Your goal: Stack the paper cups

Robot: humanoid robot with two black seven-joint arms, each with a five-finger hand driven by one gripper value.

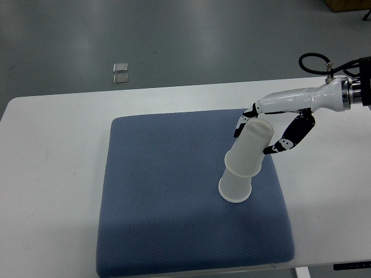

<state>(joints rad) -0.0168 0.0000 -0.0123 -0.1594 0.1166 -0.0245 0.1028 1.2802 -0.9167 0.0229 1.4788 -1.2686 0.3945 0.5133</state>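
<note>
One paper cup stands on the blue cushion [174,197], toward its right side and a little nearer its far edge than its near one, and a second one is above it, at the right hand. Both cups are upside down: the lower cup [236,188] rests with its wide rim on the fabric, and the upper cup [251,147] is over it, its flat base tilted up and to the right, away from the cushion's centre. The right hand [272,130] reaches in from the right edge of the picture, above the cushion's far right corner, on a white forearm with a black cable looped behind the wrist. Its black and white fingers [290,136] are spread to either side of the upper cup's base: one fingertip lies at the cup's far left edge, others curve down at its right side. Whether they press on the cup or only bracket it cannot be told from this angle. The cushion lies on a white table [52,174], filling much of its middle, with bare tabletop to the left and right of it. Beyond the table, on the grey floor [174,40] past the cushion's far left corner, sit two small clear squares [120,73], one behind the other.
</note>
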